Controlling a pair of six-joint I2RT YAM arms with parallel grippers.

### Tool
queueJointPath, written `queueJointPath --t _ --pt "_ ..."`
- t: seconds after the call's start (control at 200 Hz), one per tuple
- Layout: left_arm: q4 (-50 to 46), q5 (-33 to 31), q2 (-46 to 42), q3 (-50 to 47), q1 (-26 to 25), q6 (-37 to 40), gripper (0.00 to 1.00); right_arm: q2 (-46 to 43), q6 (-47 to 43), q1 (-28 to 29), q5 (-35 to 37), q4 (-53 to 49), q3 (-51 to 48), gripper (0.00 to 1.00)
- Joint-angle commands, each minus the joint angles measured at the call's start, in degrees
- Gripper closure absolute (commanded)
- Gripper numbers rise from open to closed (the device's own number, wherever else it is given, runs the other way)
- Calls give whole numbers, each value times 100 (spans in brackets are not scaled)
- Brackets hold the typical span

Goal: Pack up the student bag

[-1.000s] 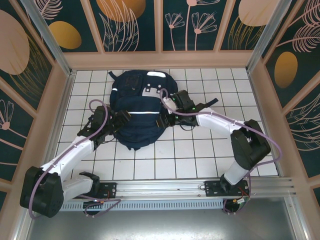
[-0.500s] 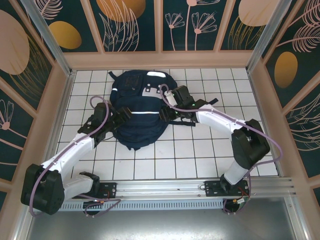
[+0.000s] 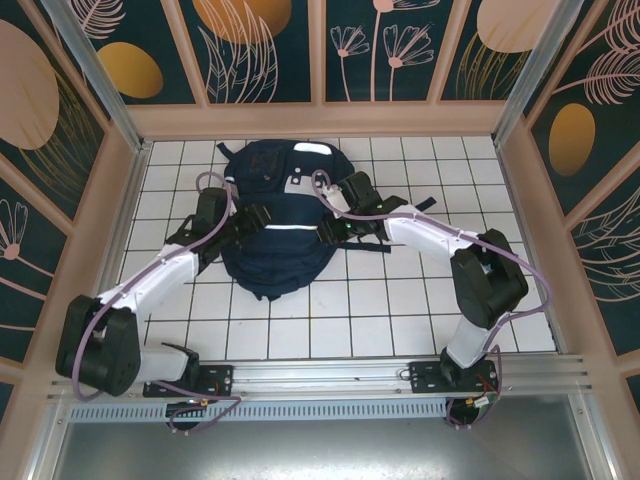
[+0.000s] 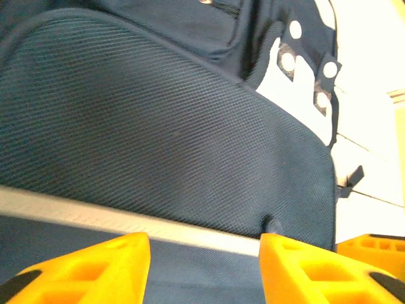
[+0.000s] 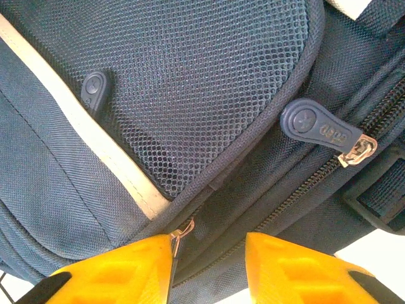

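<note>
The student bag, navy with white stripes and grey patches, lies flat at the middle back of the tiled table. My left gripper is against its left side. In the left wrist view that gripper is open, its yellow fingers spread over mesh fabric and a white stripe. My right gripper is at the bag's right side. In the right wrist view it is open over a zipper seam, with a small metal zipper ring touching the left finger. A navy rubber pull tab lies farther up.
Wooden walls box in the white tiled table on three sides. An aluminium rail runs along the near edge. Black straps trail from the bag's right side under my right arm.
My left gripper has slid farther back along the bag's left side. My right gripper has shifted slightly back and in against the right side. The bag has not moved.
</note>
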Motion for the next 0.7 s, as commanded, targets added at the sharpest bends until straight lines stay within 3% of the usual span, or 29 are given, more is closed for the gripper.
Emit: queueJointPath --t 0.0,0.255,0.365,0.551,0.696 --pt "451 490 378 406 -4 216 62 -171 -101 102 -301 -210 -112 60" --pt "716 967 1460 1384 -149 284 77 -266 -65 152 -387 -182 -329 57" --pt "713 1097 1975 1784 -264 263 81 -202 -83 197 -331 -239 -281 63" --pt "554 991 2614 2273 -424 249 84 -211 -30 207 -123 -196 -248 87" --pt "444 777 3077 2572 -427 104 85 -361 -81 352 -48 -292 -332 95"
